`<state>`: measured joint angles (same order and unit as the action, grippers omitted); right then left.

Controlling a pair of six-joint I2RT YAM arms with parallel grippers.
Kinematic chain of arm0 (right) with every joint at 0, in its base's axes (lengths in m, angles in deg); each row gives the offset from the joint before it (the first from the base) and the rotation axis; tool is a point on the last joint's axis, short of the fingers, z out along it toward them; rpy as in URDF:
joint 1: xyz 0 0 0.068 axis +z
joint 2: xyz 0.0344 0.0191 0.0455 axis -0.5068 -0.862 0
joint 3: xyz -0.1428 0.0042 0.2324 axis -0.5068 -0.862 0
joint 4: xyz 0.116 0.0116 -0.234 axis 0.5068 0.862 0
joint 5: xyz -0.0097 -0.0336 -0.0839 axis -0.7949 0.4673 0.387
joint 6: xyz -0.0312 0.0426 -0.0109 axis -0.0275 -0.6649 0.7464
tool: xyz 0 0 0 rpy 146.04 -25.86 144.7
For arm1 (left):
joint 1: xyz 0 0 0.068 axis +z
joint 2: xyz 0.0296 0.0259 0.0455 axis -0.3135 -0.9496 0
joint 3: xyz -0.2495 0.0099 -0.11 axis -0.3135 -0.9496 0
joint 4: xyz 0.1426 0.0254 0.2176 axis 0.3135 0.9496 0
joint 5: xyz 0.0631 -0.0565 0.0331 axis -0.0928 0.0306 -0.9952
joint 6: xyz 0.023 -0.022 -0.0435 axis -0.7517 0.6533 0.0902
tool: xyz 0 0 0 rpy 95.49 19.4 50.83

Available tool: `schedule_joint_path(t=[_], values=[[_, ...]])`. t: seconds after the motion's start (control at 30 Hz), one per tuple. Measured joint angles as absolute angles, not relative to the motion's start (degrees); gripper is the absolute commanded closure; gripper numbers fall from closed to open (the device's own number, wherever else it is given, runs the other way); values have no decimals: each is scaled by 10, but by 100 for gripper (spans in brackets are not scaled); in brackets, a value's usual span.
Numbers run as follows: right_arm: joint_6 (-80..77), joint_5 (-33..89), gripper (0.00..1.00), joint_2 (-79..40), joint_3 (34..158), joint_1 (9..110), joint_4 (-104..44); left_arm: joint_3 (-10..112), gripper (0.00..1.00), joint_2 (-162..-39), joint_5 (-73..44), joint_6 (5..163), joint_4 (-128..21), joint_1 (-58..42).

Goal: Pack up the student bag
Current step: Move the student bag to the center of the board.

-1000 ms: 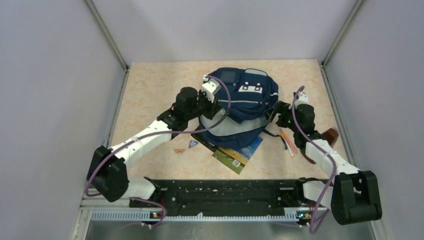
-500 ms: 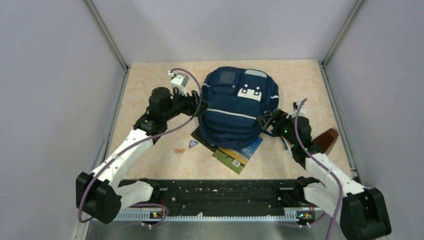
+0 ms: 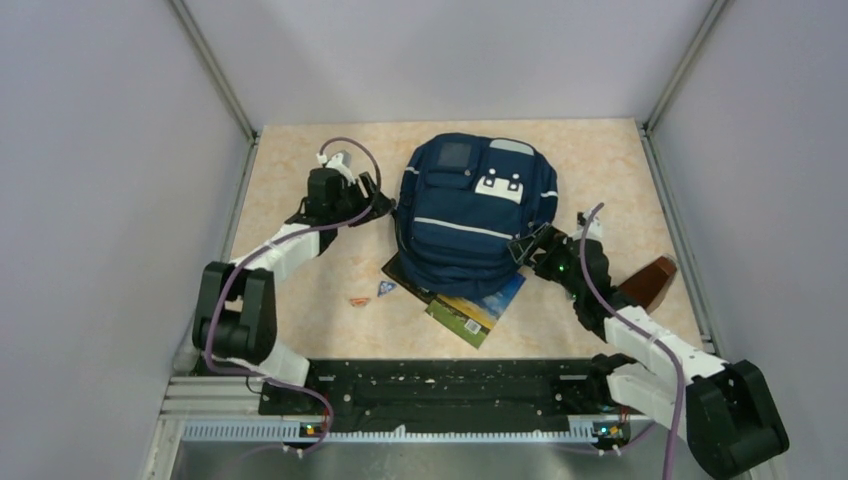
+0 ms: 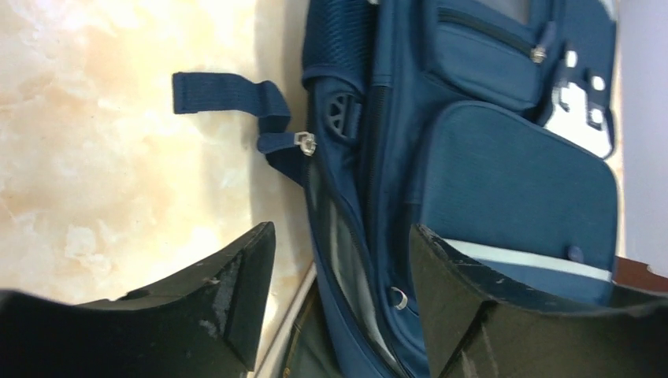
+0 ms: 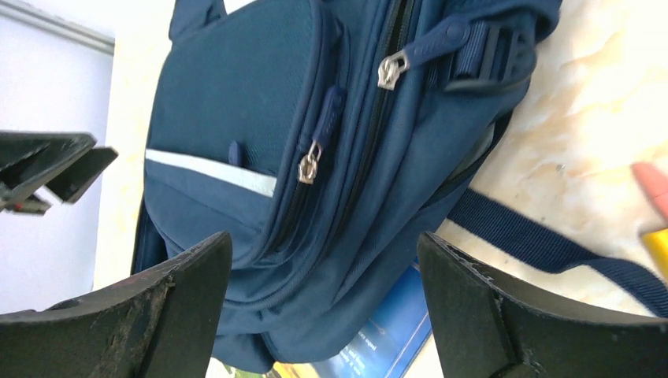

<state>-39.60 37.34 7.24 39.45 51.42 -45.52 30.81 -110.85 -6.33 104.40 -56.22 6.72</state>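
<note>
Top view looks down from behind; both wrist views, close, seemingly share the student bag [image 3: 470, 215].

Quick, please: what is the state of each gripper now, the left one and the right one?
Left gripper: jaws open, holding nothing, at the side of the student bag.
Right gripper: jaws open, holding nothing.

A lab test booth: plain grey panels [image 3: 100, 150] around a table [image 3: 620, 160]

Book [image 3: 478, 312], brown object [image 3: 652, 280], triangle [image 3: 385, 289] on table [image 3: 300, 170].
</note>
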Motion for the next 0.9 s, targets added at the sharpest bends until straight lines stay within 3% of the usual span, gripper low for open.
schedule_joint_path(t=[0.13, 0.2, 0.53, 0.9], values=[[-407, 374, 18, 47, 385, 535, -467, 334, 50, -1180, -52, 1061, -575, 83], [-410, 376, 18, 38, 385, 541, -472, 356, 51, -1223, -33, 1073, -590, 98], [-413, 377, 18, 23, 385, 547, -497, 392, 45, -1337, 42, 1111, -663, 128], [-414, 373, 13, 4, 385, 547, -518, 396, 40, -1338, 52, 974, -654, 129]])
